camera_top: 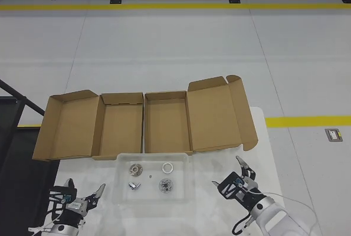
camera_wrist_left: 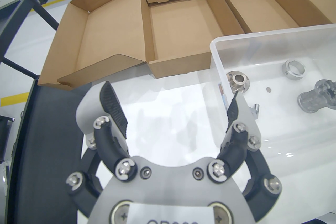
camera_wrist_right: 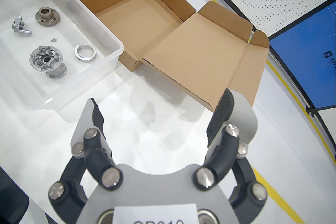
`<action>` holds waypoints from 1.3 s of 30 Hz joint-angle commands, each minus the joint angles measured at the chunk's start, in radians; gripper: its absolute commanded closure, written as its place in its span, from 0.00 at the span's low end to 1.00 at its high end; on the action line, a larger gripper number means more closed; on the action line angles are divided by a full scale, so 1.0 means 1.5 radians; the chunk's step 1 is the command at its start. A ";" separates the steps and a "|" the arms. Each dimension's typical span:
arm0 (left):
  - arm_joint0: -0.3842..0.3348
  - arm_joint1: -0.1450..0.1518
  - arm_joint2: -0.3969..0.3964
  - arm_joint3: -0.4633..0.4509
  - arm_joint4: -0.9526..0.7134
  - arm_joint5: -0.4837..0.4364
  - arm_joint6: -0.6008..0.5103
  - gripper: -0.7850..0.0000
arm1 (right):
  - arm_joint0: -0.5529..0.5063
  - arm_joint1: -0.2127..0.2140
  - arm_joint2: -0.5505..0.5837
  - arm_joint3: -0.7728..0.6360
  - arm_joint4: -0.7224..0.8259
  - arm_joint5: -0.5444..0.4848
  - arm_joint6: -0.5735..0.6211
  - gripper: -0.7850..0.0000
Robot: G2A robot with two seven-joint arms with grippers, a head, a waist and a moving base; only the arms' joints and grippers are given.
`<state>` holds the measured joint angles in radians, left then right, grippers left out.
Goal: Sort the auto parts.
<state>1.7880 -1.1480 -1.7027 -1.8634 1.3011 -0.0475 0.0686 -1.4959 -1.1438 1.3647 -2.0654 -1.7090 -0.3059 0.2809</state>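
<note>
A clear plastic tray (camera_top: 154, 155) holds several metal parts: a flanged hub (camera_top: 135, 170), a plain ring (camera_top: 167, 168), a small bracket (camera_top: 133, 186) and a toothed hub (camera_top: 164, 186). My left gripper (camera_top: 85, 186) hovers open over the white table just left of the tray, nothing between its fingers. In the left wrist view the left gripper (camera_wrist_left: 170, 93) faces the tray wall (camera_wrist_left: 214, 51), the flanged hub (camera_wrist_left: 237, 80) just past one fingertip. My right gripper (camera_top: 229, 173) stands open and empty to the tray's right. The right wrist view shows the right gripper (camera_wrist_right: 160, 100), ring (camera_wrist_right: 84, 53) and toothed hub (camera_wrist_right: 47, 62).
Two open cardboard boxes stand side by side behind the tray, the left box (camera_top: 121, 124) and the right box (camera_top: 166, 121), each with its lid flap folded outward. A dark surface (camera_top: 10, 159) borders the table on the left. Bare table lies under both grippers.
</note>
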 commanded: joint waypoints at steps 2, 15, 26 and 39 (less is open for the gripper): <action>0.000 0.000 0.000 0.000 0.000 0.000 0.000 0.00 | 0.000 0.000 0.000 0.000 0.000 0.000 0.000 0.00; -0.010 -0.001 0.003 -0.001 0.003 0.004 -0.003 0.00 | 0.037 -0.007 -0.043 0.013 0.015 0.006 -0.022 0.00; -0.010 -0.009 -0.017 0.006 -0.042 0.066 -0.023 0.00 | 0.338 -0.063 -0.275 0.190 0.209 -0.063 0.187 0.00; -0.009 -0.010 -0.018 0.006 -0.043 0.067 -0.023 0.00 | 0.392 -0.080 -0.320 0.245 0.250 -0.069 0.218 0.00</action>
<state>1.7740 -1.1624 -1.7292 -1.8544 1.2369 0.0528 0.0337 -0.9084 -1.2630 0.8845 -1.6980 -1.3349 -0.4099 0.6075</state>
